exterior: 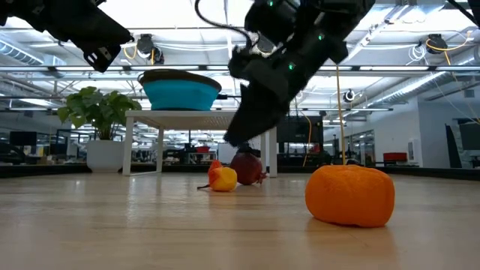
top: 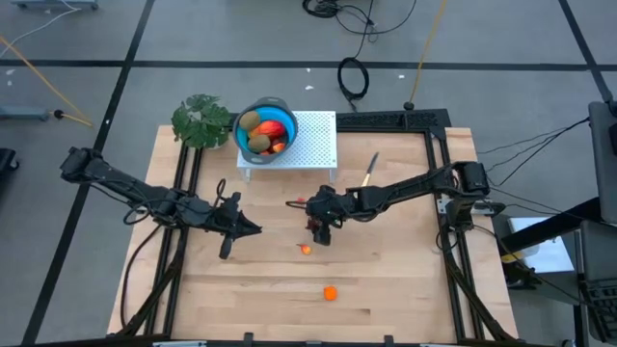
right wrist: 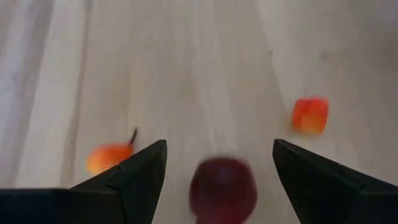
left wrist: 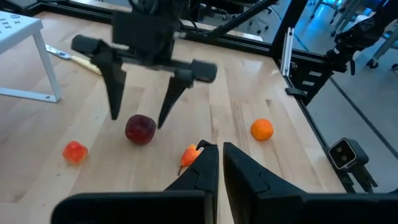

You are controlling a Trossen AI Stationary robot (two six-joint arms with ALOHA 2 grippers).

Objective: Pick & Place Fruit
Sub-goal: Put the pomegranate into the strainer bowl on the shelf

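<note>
Several fruit fill the blue bowl (top: 265, 130); my right gripper (left wrist: 142, 109), spread open, straddles the dark red ball (left wrist: 140, 129), three others remaining.

Floor: grey, crossed by dark seams (top: 125, 67), with black cables (top: 353, 77)
Desk: pale wood planks (top: 386, 280)
Ceiling: exposed beams and bright strip lights (exterior: 187, 34)
Far room: glass partitions, office furniture (exterior: 435, 142)

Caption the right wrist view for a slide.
Open right gripper straddles a dark red ball on the table.
</note>
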